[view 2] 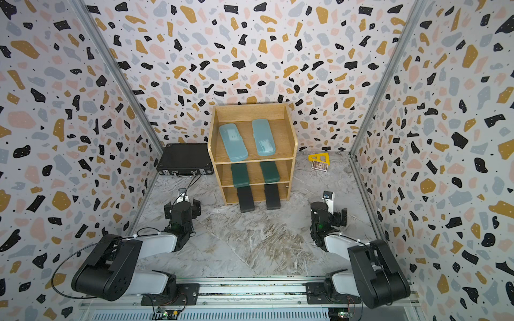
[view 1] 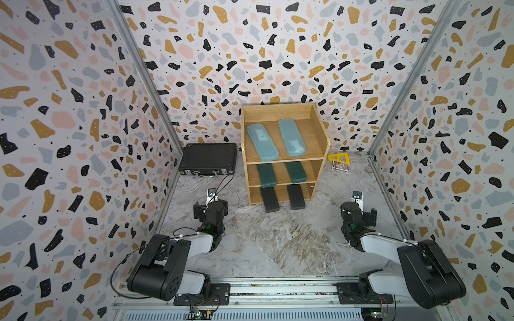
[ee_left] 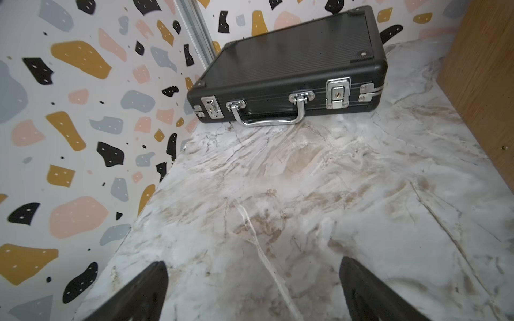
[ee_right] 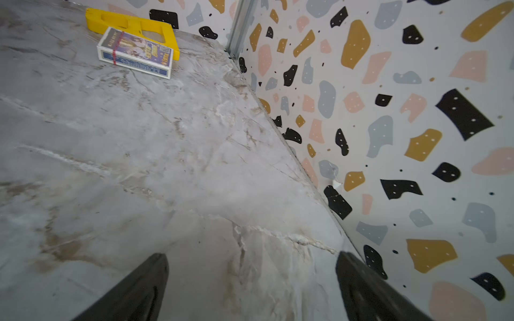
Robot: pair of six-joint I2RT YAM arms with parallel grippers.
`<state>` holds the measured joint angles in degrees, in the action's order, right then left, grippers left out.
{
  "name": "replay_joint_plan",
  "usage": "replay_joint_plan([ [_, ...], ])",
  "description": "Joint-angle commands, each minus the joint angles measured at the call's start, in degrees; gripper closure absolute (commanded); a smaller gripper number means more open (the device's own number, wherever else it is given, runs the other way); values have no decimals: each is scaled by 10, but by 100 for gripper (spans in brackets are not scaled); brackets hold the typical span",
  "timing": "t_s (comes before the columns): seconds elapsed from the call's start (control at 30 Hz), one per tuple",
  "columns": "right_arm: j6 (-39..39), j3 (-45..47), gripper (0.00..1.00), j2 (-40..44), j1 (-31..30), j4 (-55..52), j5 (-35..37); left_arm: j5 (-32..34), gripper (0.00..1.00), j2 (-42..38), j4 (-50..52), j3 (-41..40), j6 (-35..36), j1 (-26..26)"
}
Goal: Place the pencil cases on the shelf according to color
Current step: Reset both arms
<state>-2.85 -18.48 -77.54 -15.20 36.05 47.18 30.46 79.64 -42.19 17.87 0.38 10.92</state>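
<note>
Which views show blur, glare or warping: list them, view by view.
Both top views: wide-angle stretch at the edges, even light, shelf crisp. Left wrist view: left gripper close and blurred, bright glints on the briefcase handle. Right wrist view: right gripper likewise blurred, card box sharp.

Black cases [view 1: 269, 200] half hidden, fingers [ee_left: 141, 294] cropped

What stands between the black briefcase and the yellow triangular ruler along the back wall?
The wooden shelf stands between the briefcase and the ruler, with nothing else in that stretch. This shows in both top views.
</note>
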Motion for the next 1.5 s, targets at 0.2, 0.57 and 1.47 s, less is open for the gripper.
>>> replay_joint_plan([
  [0.2,46,-45,0,-74,55,97,-169,-88,0,24,-85,-5,-10,-23],
  [0.57,22,-8,0,-97,106,166,-273,-89,0,18,-68,-2,-12,-22],
  [1.47,21,-6,0,-91,107,169,-277,-88,0,19,-71,-3,-12,-22],
])
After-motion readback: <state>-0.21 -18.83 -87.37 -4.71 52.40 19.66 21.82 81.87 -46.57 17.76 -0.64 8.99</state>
